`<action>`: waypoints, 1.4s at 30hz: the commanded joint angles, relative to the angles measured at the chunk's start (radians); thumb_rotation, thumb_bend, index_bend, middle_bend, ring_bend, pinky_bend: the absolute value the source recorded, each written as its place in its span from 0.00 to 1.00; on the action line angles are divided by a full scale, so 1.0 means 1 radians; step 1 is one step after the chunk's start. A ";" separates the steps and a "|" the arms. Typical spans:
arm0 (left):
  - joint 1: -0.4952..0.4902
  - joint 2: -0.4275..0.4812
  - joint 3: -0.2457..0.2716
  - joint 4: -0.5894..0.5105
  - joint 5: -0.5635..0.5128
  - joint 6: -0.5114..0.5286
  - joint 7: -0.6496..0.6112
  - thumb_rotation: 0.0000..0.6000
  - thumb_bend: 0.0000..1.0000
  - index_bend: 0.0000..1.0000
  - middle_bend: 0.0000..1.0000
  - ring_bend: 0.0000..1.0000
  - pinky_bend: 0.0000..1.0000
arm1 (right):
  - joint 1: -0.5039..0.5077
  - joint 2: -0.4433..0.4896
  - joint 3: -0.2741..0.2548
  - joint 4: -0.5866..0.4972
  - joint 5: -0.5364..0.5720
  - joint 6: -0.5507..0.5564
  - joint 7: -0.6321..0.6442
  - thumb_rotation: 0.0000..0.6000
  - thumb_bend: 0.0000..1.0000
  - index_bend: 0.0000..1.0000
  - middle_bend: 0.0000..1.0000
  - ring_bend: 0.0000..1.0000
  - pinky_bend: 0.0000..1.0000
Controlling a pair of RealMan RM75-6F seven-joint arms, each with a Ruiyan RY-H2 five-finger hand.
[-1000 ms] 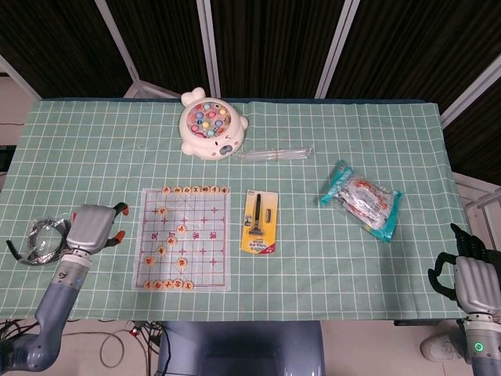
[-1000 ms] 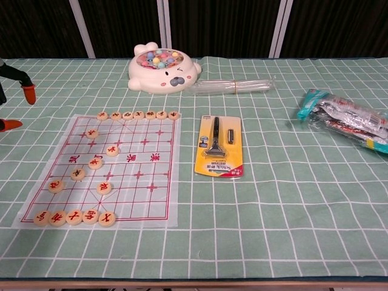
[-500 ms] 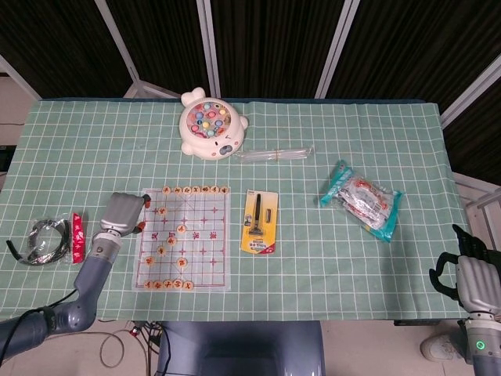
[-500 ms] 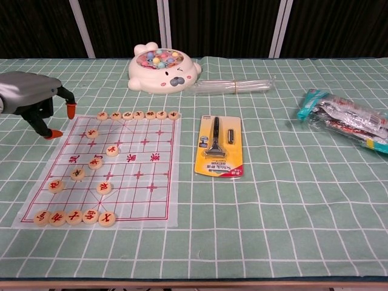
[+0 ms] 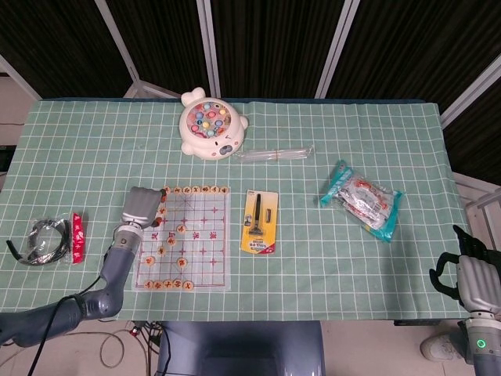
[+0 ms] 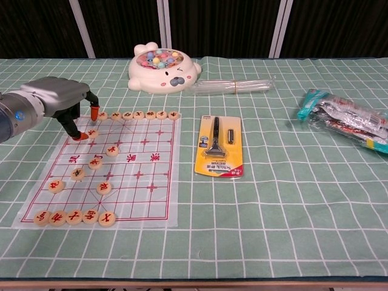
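L hand: left hand (image 6: 63,100) sits left of frame centre in chest view, over the upper left corner of the chess board (image 6: 130,176). Fingers (image 6: 94,113) curled downward, orange tips apart; nothing seen held.
L hand contact: one orange tip sits just beside, poss. touching, a chess piece (image 6: 92,133) near board's upper left. Cannot tell if pinched.
L hand, head view: same hand (image 5: 141,206) covers board's upper left corner; forearm runs down to lower left of frame.
Board: clear sheet w/ red grid, lies flat, left of centre. Row of round pieces (image 6: 138,114) along top edge, another row (image 6: 74,216) along bottom edge, a few scattered in between.
R hand: right hand (image 5: 472,283) at lower right edge of head view, over the table edge, well apart from all items. Dark fingers curled in, nothing in them. Not seen in chest view.
Razor pack: yellow card w/ razor (image 6: 220,146), centre of frame, just right of board, not touching.
Toy: white animal-shaped toy (image 6: 162,73) w/ coloured beads, upper centre.
Tube bag: clear long pack (image 6: 235,85), right of toy, touching or just beside it.
Snack bag: teal-edged packet (image 6: 345,117), right edge.
Far left, head view: coiled cable (image 5: 41,239) and red packet (image 5: 77,236) side by side, left edge.
Surface: green checked cloth (image 6: 291,200).
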 commanded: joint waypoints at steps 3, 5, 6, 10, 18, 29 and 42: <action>-0.014 -0.021 0.007 0.025 -0.006 -0.010 -0.010 1.00 0.19 0.47 1.00 1.00 1.00 | 0.001 0.000 0.001 -0.001 0.003 -0.001 0.003 1.00 0.42 0.00 0.00 0.00 0.00; -0.016 -0.027 0.010 0.036 -0.007 -0.006 -0.011 1.00 0.19 0.47 1.00 1.00 1.00 | 0.001 0.000 0.002 -0.001 0.004 -0.002 0.005 1.00 0.42 0.00 0.00 0.00 0.00; -0.017 -0.031 0.011 0.042 -0.009 -0.003 -0.011 1.00 0.19 0.47 1.00 1.00 1.00 | 0.001 0.000 0.002 0.000 0.003 -0.002 0.004 1.00 0.42 0.00 0.00 0.00 0.00; -0.021 -0.041 0.012 0.059 -0.023 -0.005 -0.014 1.00 0.19 0.47 1.00 1.00 1.00 | 0.001 0.001 0.001 -0.001 0.002 -0.001 0.006 1.00 0.42 0.00 0.00 0.00 0.00; -0.024 -0.048 0.022 0.074 -0.022 -0.002 -0.025 1.00 0.19 0.47 1.00 1.00 1.00 | 0.002 0.000 0.001 -0.002 0.007 -0.003 0.007 1.00 0.42 0.00 0.00 0.00 0.00; -0.029 -0.053 0.028 0.086 -0.027 -0.002 -0.039 1.00 0.22 0.48 1.00 1.00 1.00 | 0.002 0.002 0.001 -0.006 0.009 -0.005 0.009 1.00 0.42 0.00 0.00 0.00 0.00; -0.031 -0.062 0.034 0.102 -0.036 -0.009 -0.055 1.00 0.25 0.49 1.00 1.00 1.00 | 0.003 0.004 0.001 -0.011 0.019 -0.010 0.011 1.00 0.42 0.00 0.00 0.00 0.00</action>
